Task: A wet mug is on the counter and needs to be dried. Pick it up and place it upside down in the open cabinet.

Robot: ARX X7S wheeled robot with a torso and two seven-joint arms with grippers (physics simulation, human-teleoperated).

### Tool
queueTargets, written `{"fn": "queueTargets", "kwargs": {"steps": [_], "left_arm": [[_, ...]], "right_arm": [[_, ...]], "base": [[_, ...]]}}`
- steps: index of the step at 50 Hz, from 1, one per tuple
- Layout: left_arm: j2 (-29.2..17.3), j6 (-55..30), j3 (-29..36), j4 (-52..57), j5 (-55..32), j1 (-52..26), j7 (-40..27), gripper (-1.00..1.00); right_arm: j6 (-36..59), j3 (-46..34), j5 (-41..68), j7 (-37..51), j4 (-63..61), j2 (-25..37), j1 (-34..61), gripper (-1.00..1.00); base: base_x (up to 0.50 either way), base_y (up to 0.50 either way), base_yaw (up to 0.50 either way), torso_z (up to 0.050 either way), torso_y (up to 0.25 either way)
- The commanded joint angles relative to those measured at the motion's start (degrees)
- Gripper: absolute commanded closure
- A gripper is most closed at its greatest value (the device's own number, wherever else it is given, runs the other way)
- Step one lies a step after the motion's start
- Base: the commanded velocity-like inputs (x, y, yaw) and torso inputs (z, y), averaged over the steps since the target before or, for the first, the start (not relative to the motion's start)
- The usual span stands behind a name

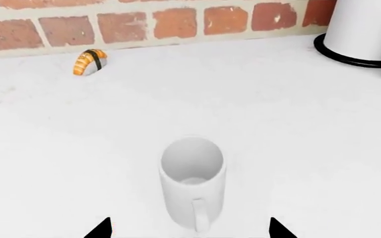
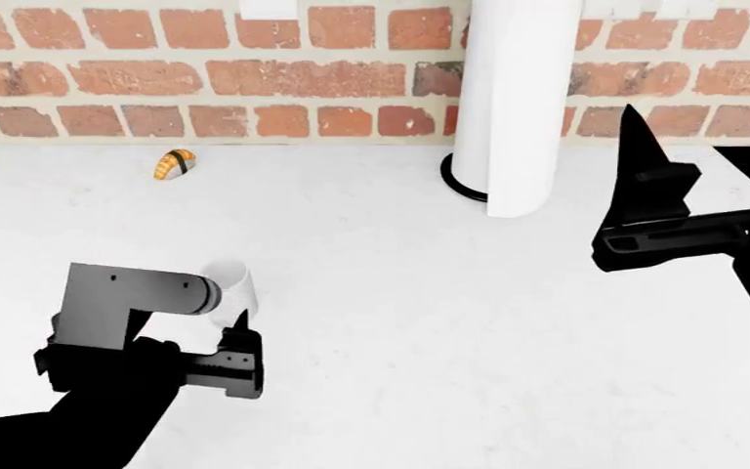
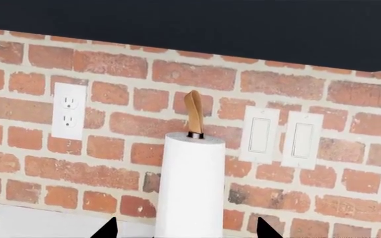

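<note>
The mug (image 1: pixel 192 181) is seen upright on the counter (image 1: pixel 296 139), between the left gripper (image 1: pixel 190 229) tips w/ handle toward it. Jaws are spread apart, not touching mug.

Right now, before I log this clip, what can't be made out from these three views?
- Open cabinet: in no view.
- Mug: head view, left arm covers part of it; the left wrist view shows it upright, apart from the fingertips.
- Left gripper: only the fingertips show in its wrist view, cut by the frame edge.
- Right gripper: same, tips only in its wrist view.
- Paper-towel roll: top cut off in head view.
- Orange-and-black object: small, but looks like a piece of sushi.
</note>
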Motion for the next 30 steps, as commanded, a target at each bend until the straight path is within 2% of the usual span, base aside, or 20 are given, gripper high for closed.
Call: {"fn": "queueTargets", "kwargs": {"steps": [1, 12, 30], "left_arm": [[1.8, 0.5, 2.2, -2.2, 8.6, 2.2, 5.8, -1.0], [2.9, 2.3, 3.2, -3.7, 12.6, 3.1, 8.4, -1.0], [5.4, 2.3, 7.0, -8.0, 16.6, 0.0, 10.7, -1.0]], "right_arm": [[-0.2, 0.5, -1.0, -0.8, -0.3, -0.3, -1.1, -1.0], [-0.6, 0.7, -1.1, -1.1, -0.7, -0.2, -2.0, -1.0], [-0.9, 1.2, -3.1, -2.8, -0.7, -0.6, -3.5, -1.0]], "base": [[0.0, 0.0, 0.0, 0.0, 0.0], [0.0, 0.0, 0.0, 0.0, 0.0], [0.0, 0.0, 0.0, 0.0, 0.0]]}}
